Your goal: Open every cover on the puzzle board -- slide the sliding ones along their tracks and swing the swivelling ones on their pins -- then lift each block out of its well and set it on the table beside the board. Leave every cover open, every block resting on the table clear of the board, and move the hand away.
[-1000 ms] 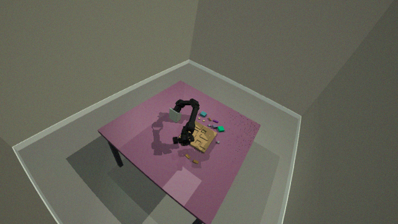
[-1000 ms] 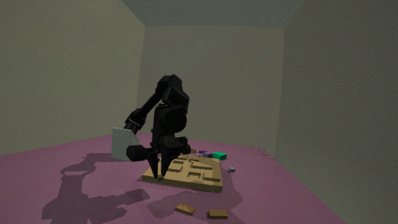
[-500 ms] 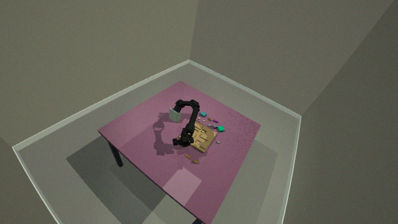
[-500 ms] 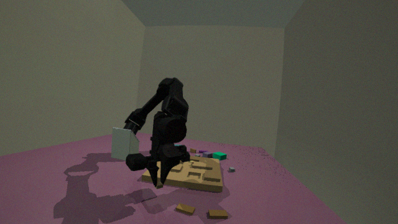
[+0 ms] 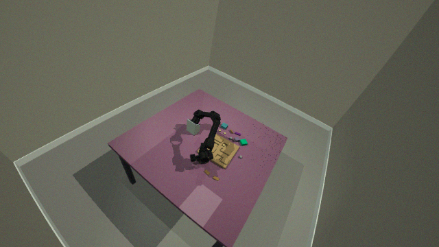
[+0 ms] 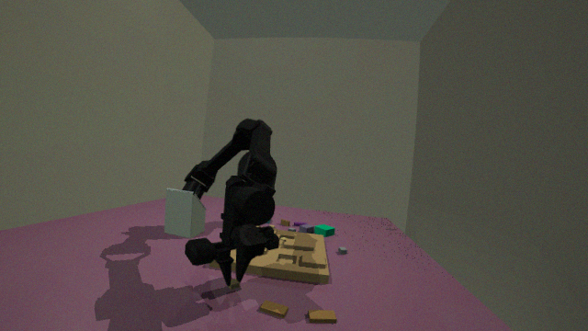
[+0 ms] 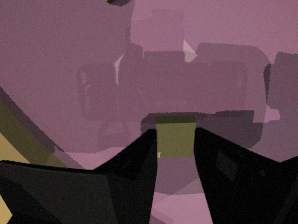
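Note:
My gripper [image 6: 234, 279] [image 7: 175, 136] is shut on a small olive-yellow block [image 6: 234, 285] [image 7: 175, 136], low over the table beside the board's near left edge; whether the block touches the table I cannot tell. The tan puzzle board [image 5: 224, 167] [image 6: 294, 276] [image 7: 4, 145] lies flat, with raised covers and recesses on top. One raised cover [image 6: 305, 241] is at its back right. The arm hides its left part. Two orange-brown blocks, a left one [image 5: 207, 172] [image 6: 274, 309] and a right one [image 5: 215, 178] [image 6: 322, 316], lie on the table in front of the board, clear of it.
Behind the board lie a green block [image 5: 243, 142] [image 6: 324, 230], a teal block [image 5: 224, 125], a purple piece [image 5: 237, 134] [image 6: 299, 223] and several small pieces. A small grey piece [image 5: 241, 157] [image 6: 343, 250] lies right of the board. A pale box [image 5: 193, 127] [image 6: 179, 213] stands at the arm's base.

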